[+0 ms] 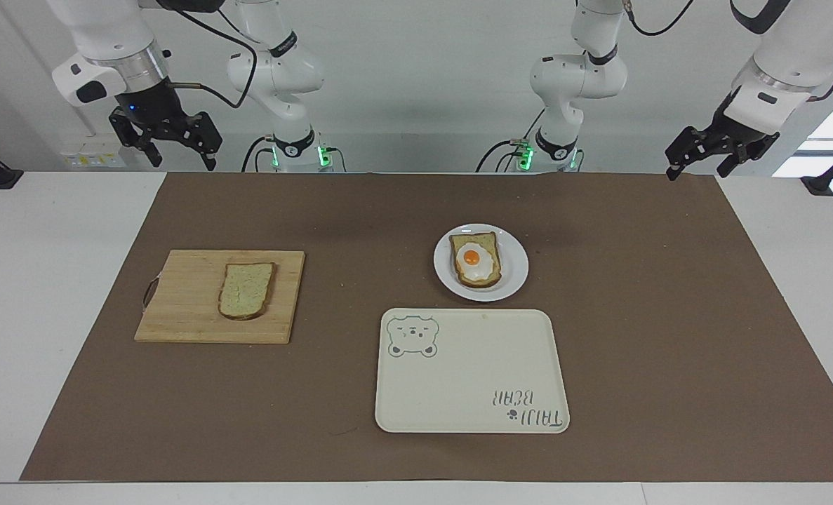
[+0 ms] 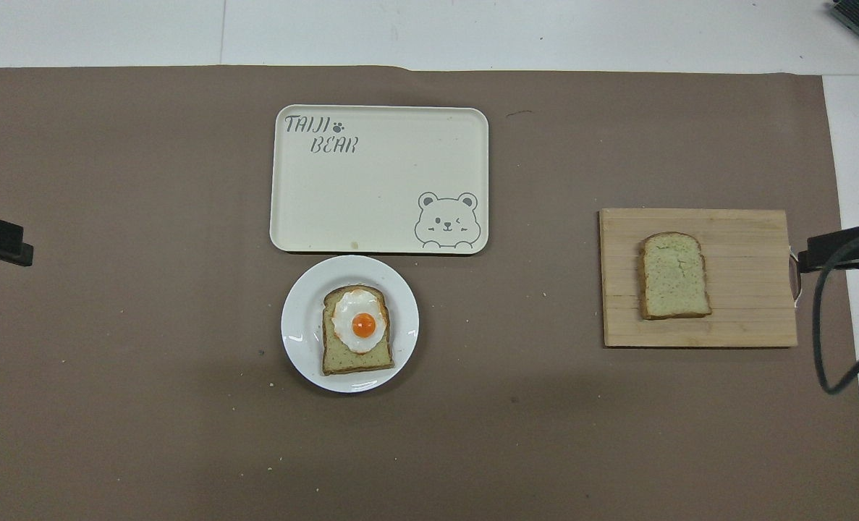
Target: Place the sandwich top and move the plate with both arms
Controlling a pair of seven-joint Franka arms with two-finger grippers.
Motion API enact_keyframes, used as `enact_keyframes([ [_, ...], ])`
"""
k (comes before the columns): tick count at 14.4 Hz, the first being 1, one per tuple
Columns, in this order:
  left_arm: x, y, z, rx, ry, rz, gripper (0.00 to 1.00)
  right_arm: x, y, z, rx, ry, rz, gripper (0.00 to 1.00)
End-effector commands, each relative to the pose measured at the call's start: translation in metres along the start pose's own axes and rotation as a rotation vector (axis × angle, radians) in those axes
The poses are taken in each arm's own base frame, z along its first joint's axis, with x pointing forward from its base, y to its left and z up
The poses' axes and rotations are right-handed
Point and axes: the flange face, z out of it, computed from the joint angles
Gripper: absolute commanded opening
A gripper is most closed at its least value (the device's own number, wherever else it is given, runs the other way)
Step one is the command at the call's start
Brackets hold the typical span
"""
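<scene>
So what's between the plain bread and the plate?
Only bare brown mat and cutting board edge lie between sandwich top and plate, clearest overhead.

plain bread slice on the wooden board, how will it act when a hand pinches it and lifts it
The bread slice looks thin and lies flat on the wooden board, so it is probably light and may sag if gripped by one edge. Its soft-looking crumb will likely dent under a hard pinch. Being flat, it should not roll.
</scene>
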Motion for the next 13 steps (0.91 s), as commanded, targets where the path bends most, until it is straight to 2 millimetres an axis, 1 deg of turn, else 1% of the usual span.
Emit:
enact_keyframes([
  [1,-0.0065,-0.0029,-0.0011,0.017,-0.003,0.001,1.0,-0.008,0.0049,-0.0005,-0.011,-0.002,0.006,1.0],
  [9,-0.0067,-0.0029,-0.001,0.017,-0.004,0.001,1.0,-0.0069,0.004,-0.001,-0.011,0.004,0.004,1.0],
  [13,-0.0065,-0.0031,-0.0011,0.019,-0.003,0.001,1.0,-0.0067,0.008,-0.0002,-0.011,0.002,0.012,1.0],
])
